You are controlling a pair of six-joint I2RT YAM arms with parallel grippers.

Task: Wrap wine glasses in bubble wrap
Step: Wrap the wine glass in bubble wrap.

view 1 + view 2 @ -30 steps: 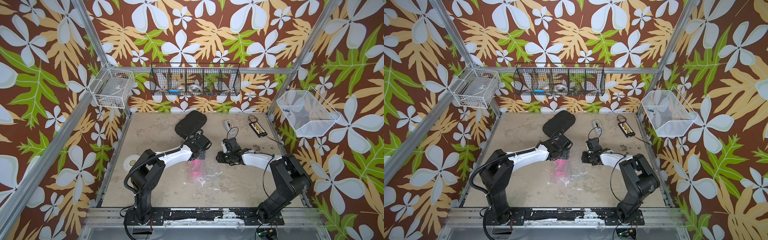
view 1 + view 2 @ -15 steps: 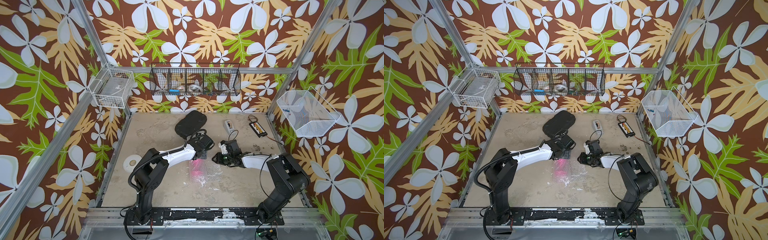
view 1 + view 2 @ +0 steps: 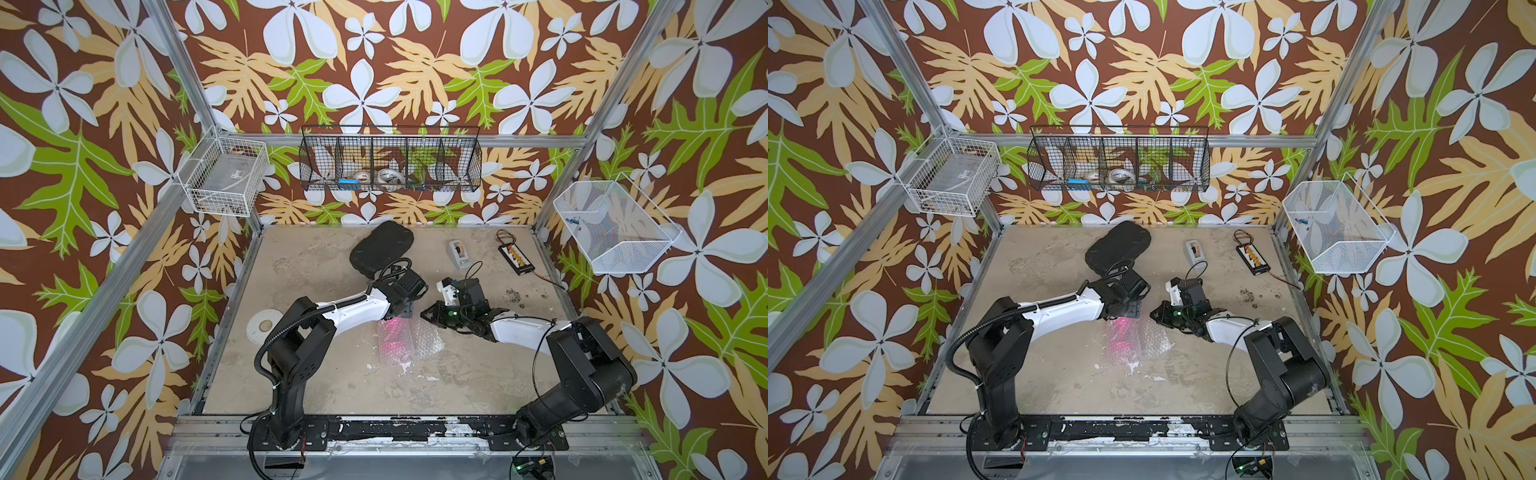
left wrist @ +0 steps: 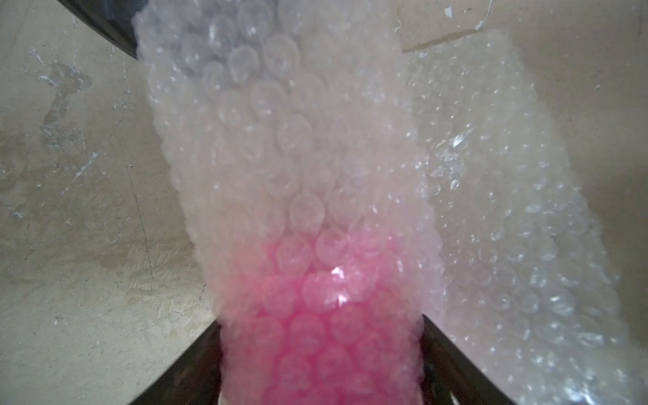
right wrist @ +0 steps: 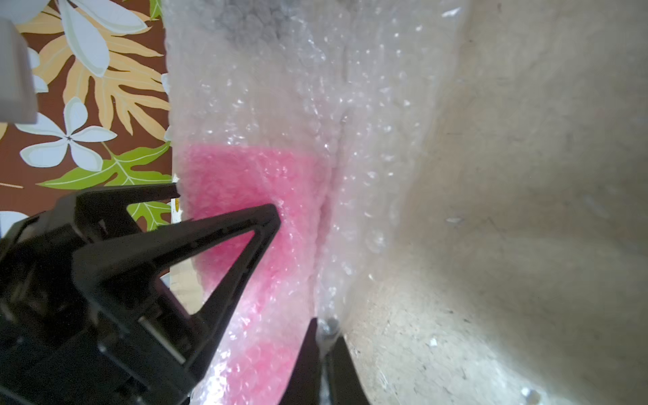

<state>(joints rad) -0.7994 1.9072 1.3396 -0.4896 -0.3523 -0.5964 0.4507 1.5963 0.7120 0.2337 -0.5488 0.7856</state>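
The pink wine glass (image 3: 392,338) lies on its side on the table, rolled inside the bubble wrap (image 3: 424,341); it appears the same in both top views (image 3: 1121,337). My left gripper (image 4: 319,322) straddles the far end of the bundle, a black finger pressed against each side of the wrapped glass (image 4: 315,336). A loose flap of bubble wrap (image 4: 508,210) spreads on the table beside the roll. My right gripper (image 5: 324,328) is shut, pinching the edge of that flap (image 5: 350,105) next to the pink glass (image 5: 245,175). The left fingers (image 5: 245,228) show in the right wrist view.
A black oval padded case (image 3: 380,247), a grey tape dispenser (image 3: 457,253) and a black connector board (image 3: 517,257) lie at the back of the table. A white tape roll (image 3: 262,326) sits at the left edge. Wire baskets (image 3: 390,160) hang on the walls.
My right gripper has slid a little left to the bundle and closed on the wrap's edge. The left gripper has stayed on the wrapped glass.
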